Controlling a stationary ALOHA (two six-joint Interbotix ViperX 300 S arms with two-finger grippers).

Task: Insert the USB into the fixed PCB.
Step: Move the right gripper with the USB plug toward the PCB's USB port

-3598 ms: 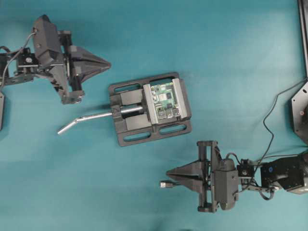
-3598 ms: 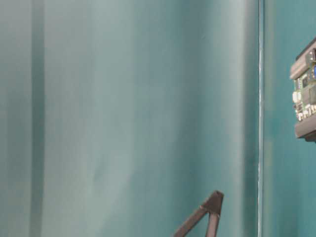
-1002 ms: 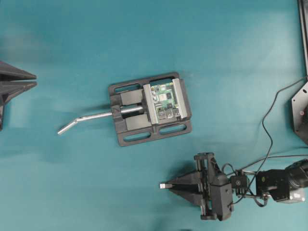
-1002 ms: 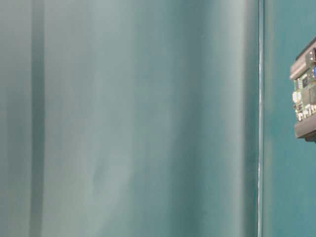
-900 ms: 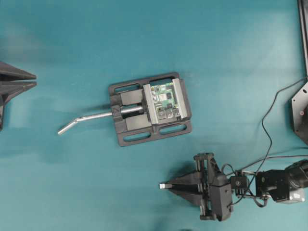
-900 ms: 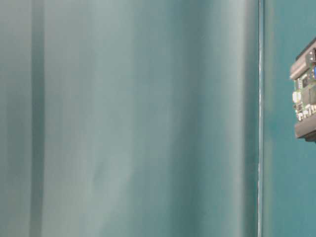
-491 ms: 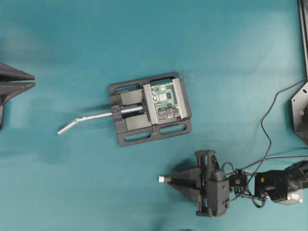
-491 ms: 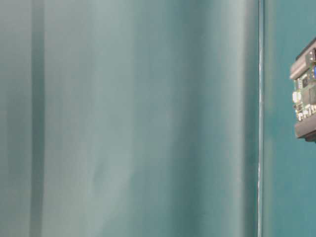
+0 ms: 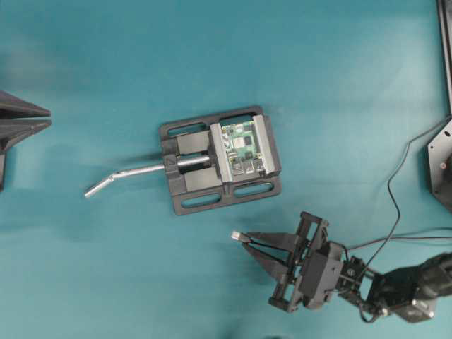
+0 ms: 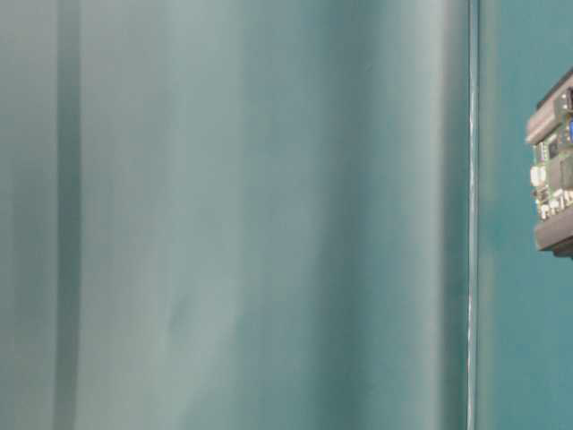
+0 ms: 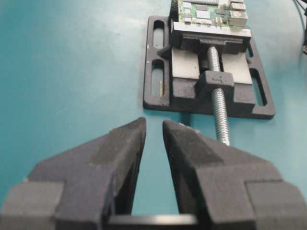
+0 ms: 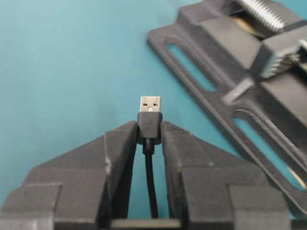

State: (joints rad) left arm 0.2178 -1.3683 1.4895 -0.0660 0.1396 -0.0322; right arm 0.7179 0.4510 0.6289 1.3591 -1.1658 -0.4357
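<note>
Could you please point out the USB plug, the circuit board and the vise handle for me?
USB plug (image 12: 150, 104): right wrist view, on its silver metal tip.
Circuit board (image 9: 242, 147): overhead view, on the green middle of the board.
Vise handle (image 9: 138, 171): overhead view, on the straight silver stretch of the rod.

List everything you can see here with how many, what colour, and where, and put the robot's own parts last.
fixed PCB: one, green with silver ports, clamped between the vise's grey jaws, middle of the table.
vise: one, black frame, centre of the table.
vise handle: one, silver, bent, sticking out left of the vise.
USB: one, silver plug on a black body, pinched in the right hand, below the vise and apart from it.
cable: one, thin black, trailing along the right side.
table: one, teal surface.
left hand: one, black, open and holding nothing, at the far left edge.
right hand: one, black, shut on the USB, lower right, tips angled up-left.
</note>
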